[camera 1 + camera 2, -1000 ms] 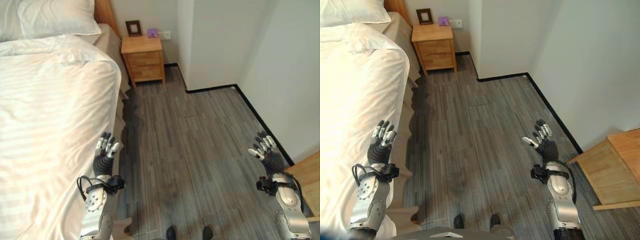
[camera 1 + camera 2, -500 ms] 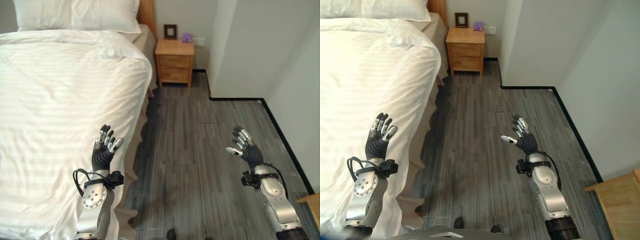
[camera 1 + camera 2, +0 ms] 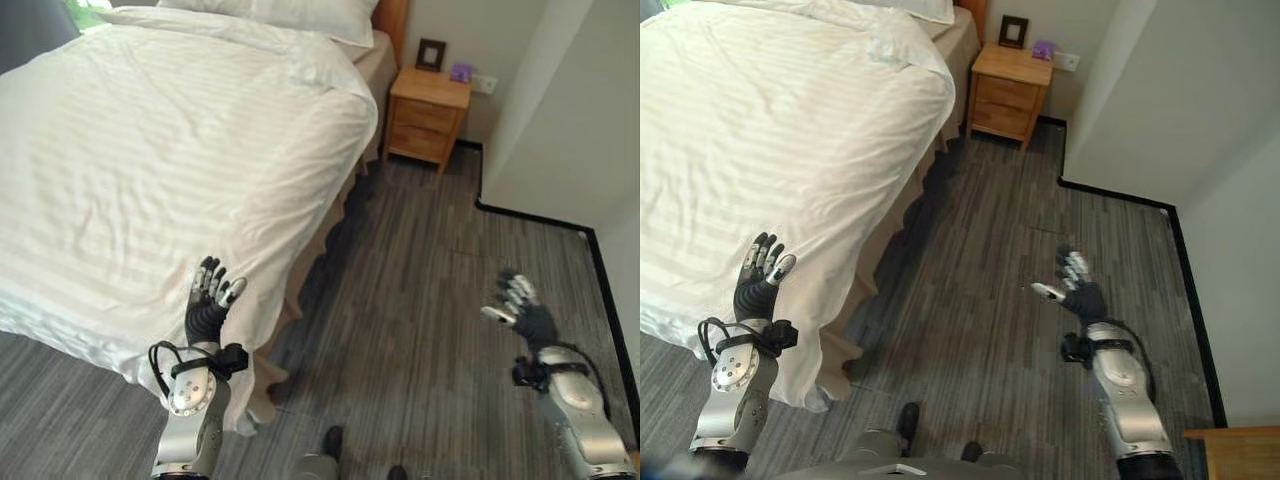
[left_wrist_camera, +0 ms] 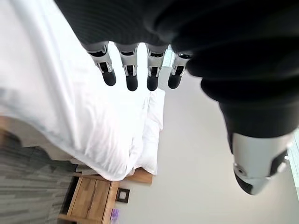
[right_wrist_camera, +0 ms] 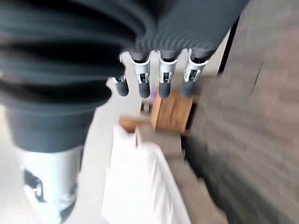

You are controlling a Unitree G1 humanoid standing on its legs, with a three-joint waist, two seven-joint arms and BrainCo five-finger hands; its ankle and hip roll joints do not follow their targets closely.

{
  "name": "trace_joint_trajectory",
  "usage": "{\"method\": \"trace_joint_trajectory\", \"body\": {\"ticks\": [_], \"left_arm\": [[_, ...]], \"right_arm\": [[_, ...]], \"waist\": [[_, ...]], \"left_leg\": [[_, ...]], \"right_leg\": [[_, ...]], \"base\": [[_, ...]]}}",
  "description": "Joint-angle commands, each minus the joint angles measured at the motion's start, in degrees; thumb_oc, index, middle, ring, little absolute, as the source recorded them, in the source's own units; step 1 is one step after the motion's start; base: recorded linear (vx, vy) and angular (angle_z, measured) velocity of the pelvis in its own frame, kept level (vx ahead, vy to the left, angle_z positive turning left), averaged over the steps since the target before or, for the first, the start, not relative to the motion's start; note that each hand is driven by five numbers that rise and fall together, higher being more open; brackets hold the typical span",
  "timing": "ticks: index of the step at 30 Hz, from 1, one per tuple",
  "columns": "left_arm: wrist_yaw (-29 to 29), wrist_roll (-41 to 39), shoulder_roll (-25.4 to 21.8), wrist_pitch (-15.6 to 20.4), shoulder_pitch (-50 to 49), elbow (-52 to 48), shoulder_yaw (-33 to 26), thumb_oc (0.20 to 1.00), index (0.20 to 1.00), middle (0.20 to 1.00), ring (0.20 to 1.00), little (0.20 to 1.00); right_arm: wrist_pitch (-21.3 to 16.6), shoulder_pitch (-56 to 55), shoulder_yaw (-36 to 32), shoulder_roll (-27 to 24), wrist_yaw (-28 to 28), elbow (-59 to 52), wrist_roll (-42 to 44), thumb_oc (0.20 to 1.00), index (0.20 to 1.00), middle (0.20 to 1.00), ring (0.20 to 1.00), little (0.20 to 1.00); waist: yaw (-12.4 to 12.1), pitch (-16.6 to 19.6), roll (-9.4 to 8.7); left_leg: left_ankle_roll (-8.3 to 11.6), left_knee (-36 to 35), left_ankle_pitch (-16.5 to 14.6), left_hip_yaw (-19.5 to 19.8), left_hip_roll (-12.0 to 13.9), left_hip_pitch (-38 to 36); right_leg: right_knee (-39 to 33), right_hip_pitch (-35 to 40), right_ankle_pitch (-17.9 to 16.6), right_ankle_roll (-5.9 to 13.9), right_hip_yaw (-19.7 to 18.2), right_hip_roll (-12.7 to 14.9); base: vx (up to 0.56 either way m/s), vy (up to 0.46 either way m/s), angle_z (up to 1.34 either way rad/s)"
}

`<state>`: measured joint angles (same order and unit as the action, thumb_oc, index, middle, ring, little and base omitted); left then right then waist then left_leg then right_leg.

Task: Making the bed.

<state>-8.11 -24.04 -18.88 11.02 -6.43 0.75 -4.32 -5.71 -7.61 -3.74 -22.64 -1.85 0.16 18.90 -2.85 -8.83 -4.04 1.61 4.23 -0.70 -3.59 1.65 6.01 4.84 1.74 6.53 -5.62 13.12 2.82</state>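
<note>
A bed with a white striped duvet [image 3: 170, 150] spreads across the left and top of the eye views, its pillows [image 3: 300, 14] by the wooden headboard. The duvet's near corner [image 3: 240, 400] hangs down over the bed's foot. My left hand [image 3: 208, 305] is raised just in front of that corner, fingers [image 4: 131, 70] straight, holding nothing. My right hand [image 3: 520, 310] is up over the grey floor at the right, well away from the bed, also open and empty, with straight fingers [image 5: 161, 79].
A wooden nightstand [image 3: 428, 112] with a small picture frame [image 3: 432, 53] and a purple object stands beside the headboard. White walls [image 3: 570, 100] with a black skirting edge close the room at the right. Grey plank floor [image 3: 420, 300] lies between bed and wall.
The camera has swung left and back, so more of the bed and its foot shows. Both hands stay raised and open; the right hand sits lower and further right.
</note>
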Motion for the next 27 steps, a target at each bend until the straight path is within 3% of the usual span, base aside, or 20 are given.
{"method": "trace_joint_trajectory", "body": {"ticks": [1,10,11,14,15,17,19,20,21,22,23,26,27], "left_arm": [[1.96,0.07,-1.36,2.72,3.85,-1.54,-1.10,1.000,1.000,1.000,1.000,1.000],[2.39,0.55,-3.39,2.56,3.08,-2.96,-2.00,1.000,1.000,1.000,1.000,1.000],[2.25,0.85,-3.96,2.49,4.38,-3.28,-1.61,1.000,1.000,1.000,1.000,1.000],[2.21,0.95,-4.13,2.60,4.93,-3.15,-1.45,1.000,1.000,1.000,1.000,1.000],[1.94,1.07,-4.69,2.61,6.79,-3.50,-0.21,1.000,1.000,1.000,1.000,1.000],[1.91,1.43,-5.05,2.80,7.11,-3.77,0.03,1.000,1.000,1.000,1.000,1.000],[2.33,1.29,-5.24,3.10,6.77,-4.36,-0.57,1.000,1.000,1.000,1.000,1.000],[2.69,0.60,-5.40,3.59,6.63,-5.24,-1.60,1.000,1.000,1.000,1.000,1.000],[2.70,0.59,-5.39,3.58,6.62,-5.25,-1.61,1.000,1.000,1.000,1.000,1.000],[2.60,0.47,-5.53,3.91,7.16,-5.04,-1.76,1.000,1.000,1.000,1.000,1.000],[2.28,0.36,-5.70,4.06,7.49,-4.47,-1.63,1.000,1.000,1.000,1.000,1.000],[2.08,1.69,-5.83,3.60,8.09,-3.30,-1.30,1.000,1.000,1.000,1.000,1.000],[2.34,1.98,-5.47,3.64,7.49,-3.30,-1.09,1.000,1.000,1.000,1.000,1.000]], "right_arm": [[-3.76,1.42,-1.40,-0.22,-0.96,-3.56,0.13,1.000,1.000,1.000,1.000,1.000],[-3.99,2.76,0.18,2.48,-1.60,-2.96,0.39,1.000,1.000,1.000,1.000,1.000],[-4.27,3.97,1.03,2.76,-1.39,-3.64,-0.18,1.000,1.000,1.000,1.000,1.000],[-4.23,4.48,1.39,2.79,-1.25,-3.66,-0.49,1.000,1.000,1.000,1.000,1.000],[-4.49,5.42,2.49,2.97,-1.39,-3.88,-2.30,1.000,1.000,1.000,1.000,1.000],[-4.50,5.66,2.49,2.82,-1.51,-4.06,-2.95,1.000,1.000,1.000,1.000,1.000],[-4.39,5.03,2.06,2.84,-0.94,-4.60,-2.81,1.000,1.000,1.000,1.000,1.000],[-4.72,4.24,0.90,2.42,-1.07,-4.71,-2.09,1.000,1.000,1.000,1.000,1.000],[-4.72,4.23,0.90,2.41,-1.07,-4.73,-2.08,1.000,1.000,1.000,1.000,1.000],[-4.95,4.05,0.50,2.17,-1.35,-4.64,-2.04,1.000,1.000,1.000,1.000,1.000],[-4.85,3.82,0.59,2.08,-1.87,-4.84,-2.53,1.000,1.000,1.000,1.000,1.000],[-4.64,3.93,0.73,2.21,-2.01,-5.42,-2.24,1.000,1.000,1.000,1.000,1.000],[-5.08,4.71,1.89,1.59,-1.33,-4.87,-1.61,1.000,1.000,1.000,1.000,1.000]], "waist": [[2.97,2.91,0.56],[3.30,4.30,2.40],[3.67,3.35,3.36],[3.46,2.76,3.62],[4.37,-0.09,4.17],[4.45,-0.83,4.18],[4.75,-0.75,4.90],[5.01,-0.66,5.54],[4.87,-0.63,5.65],[4.96,-0.60,5.65],[4.86,-0.45,5.54],[4.71,0.52,5.48],[5.38,0.97,5.43]], "left_leg": [[-1.97,1.29,-1.26,-2.46,-2.03,-3.45],[-4.59,-4.18,-3.06,-4.25,-3.41,-8.24],[-5.70,-4.70,-3.97,-4.93,-3.37,-8.78],[-6.18,-4.90,-4.19,-5.69,-3.36,-8.93],[-8.12,-5.91,-5.18,-7.48,-4.08,-11.14],[-8.26,-6.76,-5.20,-8.08,-4.38,-12.04],[-7.47,-8.47,-5.20,-9.49,-3.77,-13.50],[-6.16,-9.22,-5.52,-10.42,-2.69,-14.53],[-6.11,-9.22,-5.48,-10.57,-2.53,-14.51],[-5.46,-9.22,-5.82,-11.17,-2.09,-14.99],[-4.82,-9.23,-6.37,-11.65,-1.80,-15.54],[-3.01,-8.71,-5.92,-12.93,-0.17,-18.04],[-0.89,-1.85,-1.46,-12.78,2.92,-17.87]], "right_leg": [[-6.40,4.02,-1.80,5.57,-0.77,-2.14],[-5.74,3.86,-1.71,7.23,-4.13,-1.22],[0.90,0.60,-0.67,8.25,-4.81,-0.67],[6.56,-2.73,-0.34,9.08,-5.51,-0.28],[24.99,-11.30,-4.89,12.27,-5.53,2.27],[28.11,-14.28,-5.20,12.48,-5.23,3.00],[22.30,-15.51,-3.56,12.23,-4.38,2.77],[10.51,-15.13,-4.11,11.58,-4.72,1.08],[9.77,-14.86,-4.57,11.48,-4.75,0.82],[1.09,-14.50,-6.54,11.53,-6.11,-0.24],[-2.30,-14.44,-7.84,11.84,-6.44,-0.33],[-4.68,-13.57,-9.37,12.17,-3.19,0.38],[-1.08,-12.03,-7.34,9.70,-2.78,-1.26]], "base": [[0.03,0.075,-0.17],[0.09,0.127,-0.22],[0.10,0.184,-0.26],[0.05,0.129,-0.33],[0.09,0.153,-0.42],[0.15,0.095,-0.51],[0.31,-0.041,-0.50],[0.31,-0.107,-0.59],[0.36,-0.179,-0.62],[0.23,-0.130,-0.23],[0.41,-0.208,-0.14],[0.60,-0.320,-0.09],[0.63,-0.398,-0.08]]}}
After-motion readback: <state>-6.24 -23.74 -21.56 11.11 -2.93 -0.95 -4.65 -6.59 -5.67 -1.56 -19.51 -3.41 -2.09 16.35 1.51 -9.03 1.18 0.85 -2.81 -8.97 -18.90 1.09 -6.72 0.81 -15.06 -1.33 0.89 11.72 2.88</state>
